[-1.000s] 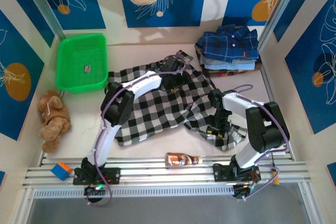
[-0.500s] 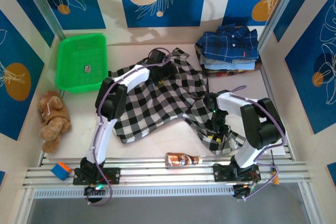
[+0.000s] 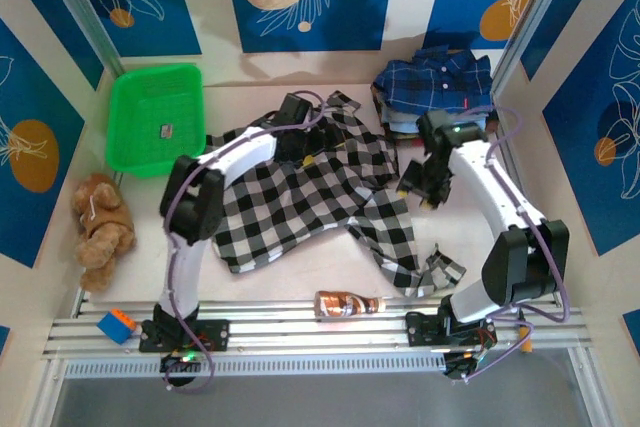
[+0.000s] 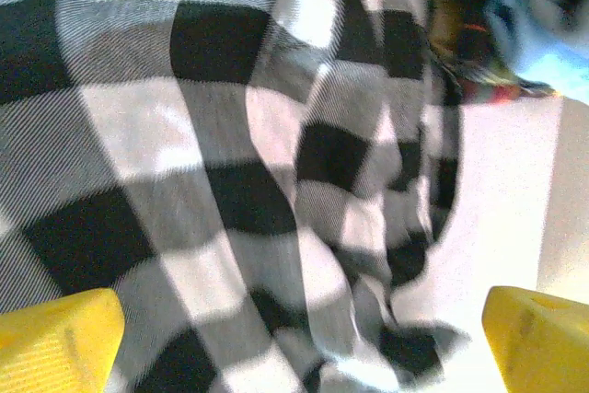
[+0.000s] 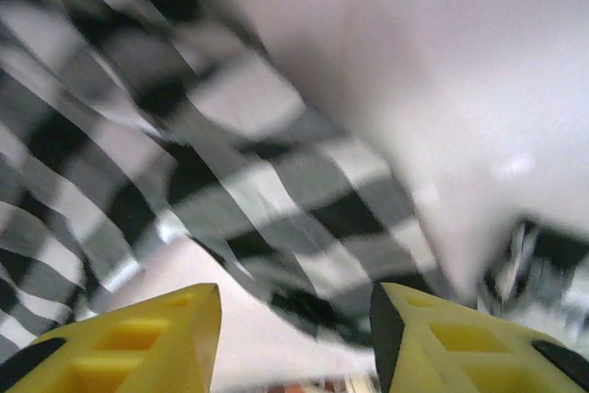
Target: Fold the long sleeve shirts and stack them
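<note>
A black-and-white checked long sleeve shirt (image 3: 300,197) lies spread across the middle of the table, one sleeve (image 3: 400,242) trailing toward the front right. Folded plaid shirts (image 3: 435,87) are stacked at the back right, a navy one on top. My left gripper (image 3: 298,135) is moving, raised, over the checked shirt's back edge; its yellow fingers (image 4: 55,342) stand wide apart over wrinkled cloth (image 4: 276,181), gripping nothing, so the left gripper (image 4: 299,347) is open. My right gripper (image 3: 425,182) hovers at the shirt's right edge. The right gripper (image 5: 294,338) is open above the sleeve (image 5: 276,190).
A green basket (image 3: 155,117) stands at the back left, a brown plush toy (image 3: 100,227) at the left edge. A brown bottle (image 3: 350,302) lies on the front rail and a blue-orange block (image 3: 115,325) at the front left. Bare table (image 3: 470,217) lies right of the sleeve.
My right gripper has left the sleeve at the front right and swung up and back toward the stack. The left gripper slid back-left over the shirt and opened wider.
</note>
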Controlling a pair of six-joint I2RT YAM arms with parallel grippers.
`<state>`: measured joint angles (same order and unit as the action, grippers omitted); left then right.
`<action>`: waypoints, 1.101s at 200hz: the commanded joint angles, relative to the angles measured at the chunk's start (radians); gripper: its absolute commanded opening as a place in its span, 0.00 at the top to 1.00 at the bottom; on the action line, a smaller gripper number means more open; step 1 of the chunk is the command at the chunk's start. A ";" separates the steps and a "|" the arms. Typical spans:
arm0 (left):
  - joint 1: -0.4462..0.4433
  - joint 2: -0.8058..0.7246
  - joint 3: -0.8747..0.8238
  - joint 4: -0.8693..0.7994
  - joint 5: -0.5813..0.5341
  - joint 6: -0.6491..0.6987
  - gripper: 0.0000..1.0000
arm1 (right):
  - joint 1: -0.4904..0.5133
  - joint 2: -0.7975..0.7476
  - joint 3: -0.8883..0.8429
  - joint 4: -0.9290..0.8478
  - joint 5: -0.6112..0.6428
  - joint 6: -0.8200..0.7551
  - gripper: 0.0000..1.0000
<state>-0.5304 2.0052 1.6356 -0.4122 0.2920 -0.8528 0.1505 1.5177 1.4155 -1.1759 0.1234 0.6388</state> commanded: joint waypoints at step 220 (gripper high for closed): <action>0.258 -0.395 -0.882 -0.131 -0.347 -0.020 0.00 | 0.030 0.875 0.552 0.277 0.046 -0.039 0.82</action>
<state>-0.3115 1.5253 0.7807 -0.4854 0.0639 -0.9565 0.1833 2.3173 1.9007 -0.8921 0.1135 0.5747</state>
